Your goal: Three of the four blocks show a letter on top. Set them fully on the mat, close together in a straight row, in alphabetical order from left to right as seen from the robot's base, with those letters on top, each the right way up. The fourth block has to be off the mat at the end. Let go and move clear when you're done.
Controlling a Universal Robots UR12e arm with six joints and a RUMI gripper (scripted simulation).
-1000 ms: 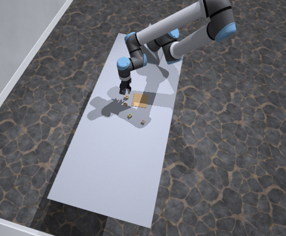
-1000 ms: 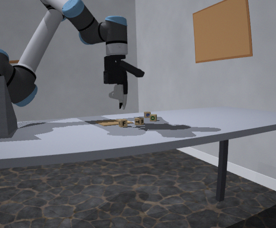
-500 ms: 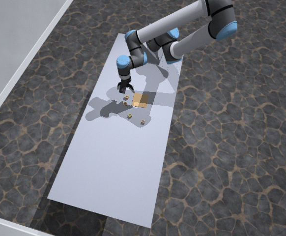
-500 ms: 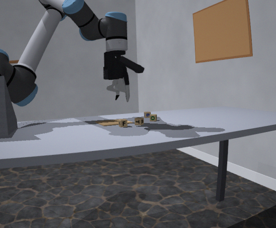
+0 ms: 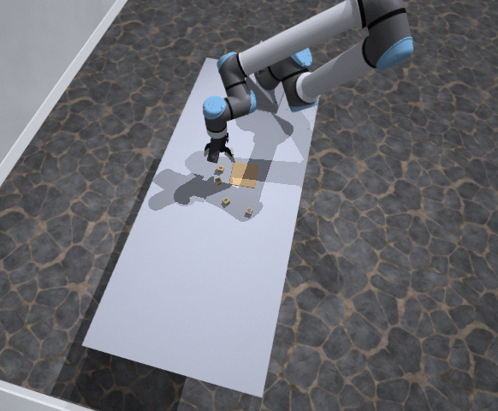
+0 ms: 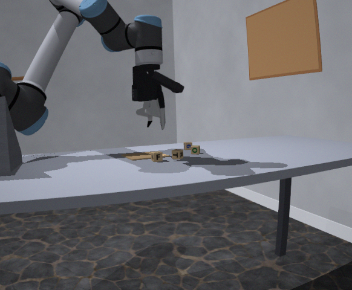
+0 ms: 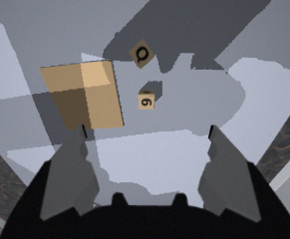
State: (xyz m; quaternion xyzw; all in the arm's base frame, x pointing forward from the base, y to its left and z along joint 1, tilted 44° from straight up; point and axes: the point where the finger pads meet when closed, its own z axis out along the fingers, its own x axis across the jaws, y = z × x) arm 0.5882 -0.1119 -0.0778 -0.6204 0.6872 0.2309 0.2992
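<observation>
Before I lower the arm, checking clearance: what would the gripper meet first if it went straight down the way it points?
Most likely the block with F on its side, which sits almost directly beneath the open, empty gripper. Depth is hard to judge, so the fingers may straddle it and reach the table instead.
</observation>
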